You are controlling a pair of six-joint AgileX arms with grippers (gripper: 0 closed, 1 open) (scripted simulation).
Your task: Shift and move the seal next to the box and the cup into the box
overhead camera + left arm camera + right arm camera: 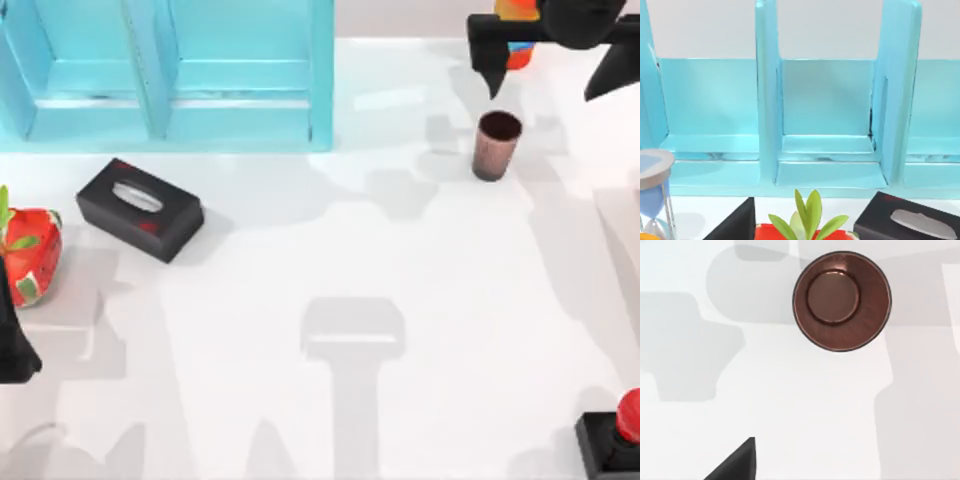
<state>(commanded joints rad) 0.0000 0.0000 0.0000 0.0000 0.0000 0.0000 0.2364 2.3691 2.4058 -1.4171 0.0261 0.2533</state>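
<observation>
The cup point(497, 145) is a small dark brown tumbler standing upright at the back right of the table; the right wrist view looks straight down into the cup point(841, 300). My right gripper point(548, 68) hovers open just behind it, its fingers spread wide with nothing between them. The seal point(615, 437), a black block with a red knob, stands at the front right corner. A light-blue box point(320, 90) with upright dividers fills the back left, and it is seen again as the box point(767, 125) in the left wrist view. My left gripper point(12, 345) is parked open at the left edge.
A black tissue box point(140, 209) lies in front of the blue box. A red strawberry-shaped object point(30, 255) sits at the far left, beside an hourglass point(652, 192). An orange-and-blue striped cylinder point(516, 30) stands behind the cup, under the right arm.
</observation>
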